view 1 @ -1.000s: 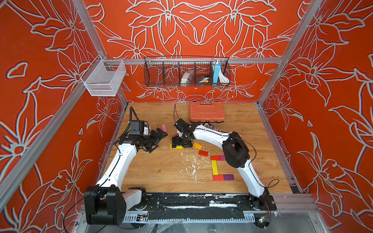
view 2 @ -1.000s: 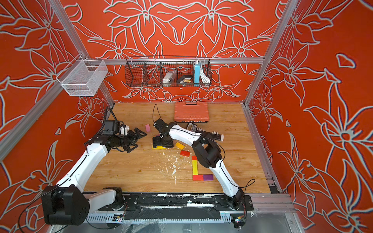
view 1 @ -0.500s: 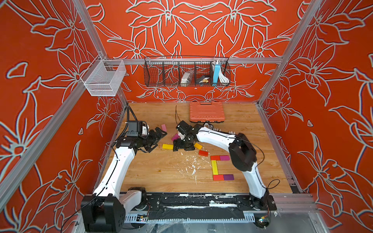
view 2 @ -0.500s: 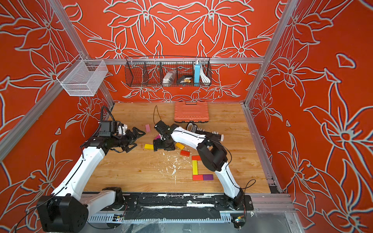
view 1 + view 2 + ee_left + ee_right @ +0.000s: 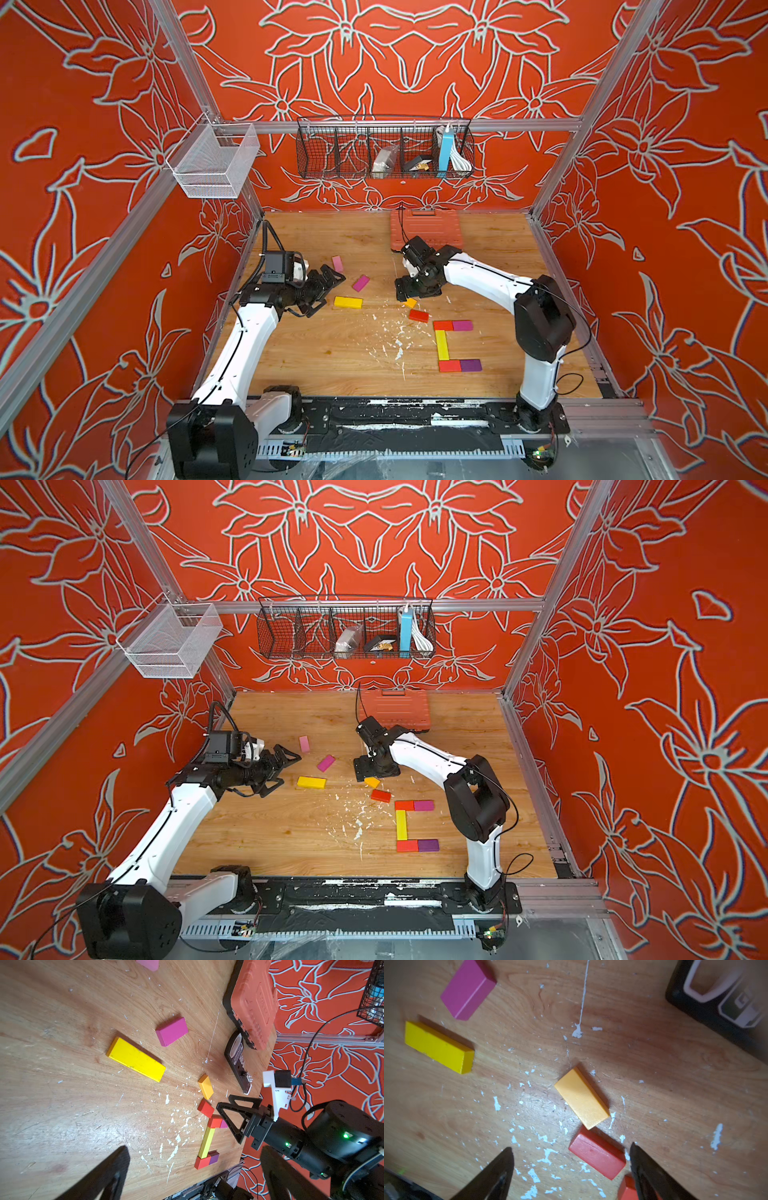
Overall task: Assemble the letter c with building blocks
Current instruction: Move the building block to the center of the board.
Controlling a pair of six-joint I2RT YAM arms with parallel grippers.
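Observation:
Five building blocks form a C (image 5: 442, 345) (image 5: 401, 825) on the right of the wooden floor: red and magenta on top, a yellow spine, red and purple below. Loose blocks lie behind it: pink (image 5: 337, 263), magenta (image 5: 360, 283), yellow (image 5: 348, 302), orange (image 5: 410, 303) and red (image 5: 418, 316). My right gripper (image 5: 416, 292) (image 5: 570, 1146) points down, open, over the orange block (image 5: 581, 1098) and red block (image 5: 597, 1156); the red one lies below the gap, close to one finger. My left gripper (image 5: 330, 291) (image 5: 195, 1153) hangs open and empty left of the yellow block (image 5: 136, 1059).
An orange ribbed case (image 5: 426, 228) lies at the back wall, and a black bar (image 5: 239, 1059) in front of it. White flecks (image 5: 399, 345) dot the floor's middle. A wire basket (image 5: 384, 149) and a white mesh bin (image 5: 212, 166) hang on the walls.
My right gripper has moved right, off the yellow block to above the orange and red blocks. The yellow block now lies uncovered, slightly further left. My left gripper has barely moved.

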